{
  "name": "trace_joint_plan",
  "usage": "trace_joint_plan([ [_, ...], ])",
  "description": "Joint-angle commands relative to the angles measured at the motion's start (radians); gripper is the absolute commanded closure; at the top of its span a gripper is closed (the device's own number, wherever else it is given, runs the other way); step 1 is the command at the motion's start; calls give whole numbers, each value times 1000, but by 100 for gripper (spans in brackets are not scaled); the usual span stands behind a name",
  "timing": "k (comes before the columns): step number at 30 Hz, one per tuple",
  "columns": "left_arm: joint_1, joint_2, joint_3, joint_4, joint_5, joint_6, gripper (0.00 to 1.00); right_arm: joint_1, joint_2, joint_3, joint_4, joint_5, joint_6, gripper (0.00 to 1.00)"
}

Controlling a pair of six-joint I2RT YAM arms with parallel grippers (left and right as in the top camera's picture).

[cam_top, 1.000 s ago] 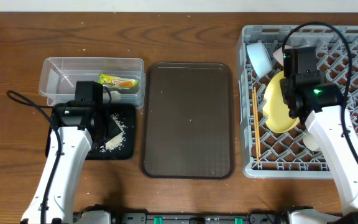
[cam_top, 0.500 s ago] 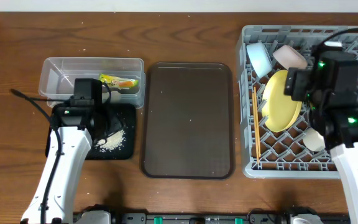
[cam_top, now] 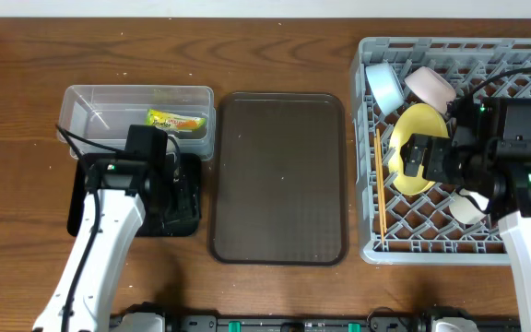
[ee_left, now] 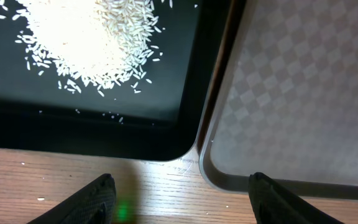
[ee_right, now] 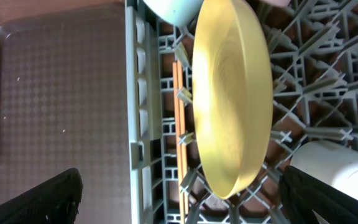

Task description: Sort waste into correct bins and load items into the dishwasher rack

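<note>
The light-grey dishwasher rack (cam_top: 524,55) holds the yellow plate (cam_top: 404,129) on edge between pegs, also the plate (ee_right: 232,93) in the right wrist view. My right gripper (cam_top: 424,159) (ee_right: 180,177) hangs open just above the plate, holding nothing. Chopsticks (cam_top: 380,180) (ee_right: 179,106), a light blue bowl (cam_top: 385,85), a white bowl (cam_top: 430,85) and a pale cup (cam_top: 468,207) (ee_right: 340,177) also sit in the rack. The snack wrapper (cam_top: 178,121) lies in the clear tub (cam_top: 90,115). Rice crumbs (ee_left: 86,37) are heaped in the black tray (ee_left: 104,134). My left gripper (cam_top: 181,195) (ee_left: 182,180) is open and empty over that tray's near right corner.
A brown serving tray (cam_top: 279,175) (ee_left: 291,93) lies between the black tray (cam_top: 86,217) and the rack (ee_right: 138,93). In the overhead view my left arm covers the rice. Bare wood shows in front of both trays.
My right gripper has opened, let go of the yellow plate and drawn back toward the table's front. My left arm has swung right over the black tray, hiding the rice from above.
</note>
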Motion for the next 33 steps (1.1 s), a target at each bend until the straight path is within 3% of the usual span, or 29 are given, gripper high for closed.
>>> trace_joint_plan([
  [1,-2,-87,-32,2,5,24,29,-3,-72,-42,0,-21,18,1],
  [10,-2,-534,-150,122,-97,7,28,-3,-400,-332,178,6,18,1],
  [11,-2,-585,-166,134,-97,8,25,-3,-446,-372,194,14,18,1],
  [12,-2,-622,-177,142,-96,8,15,-3,-489,-407,200,14,18,1],
  [15,-2,-710,-196,160,-96,8,13,-3,-571,-480,200,13,18,1],
  [33,-2,-756,-196,173,-96,8,8,-3,-603,-551,138,-13,18,1],
])
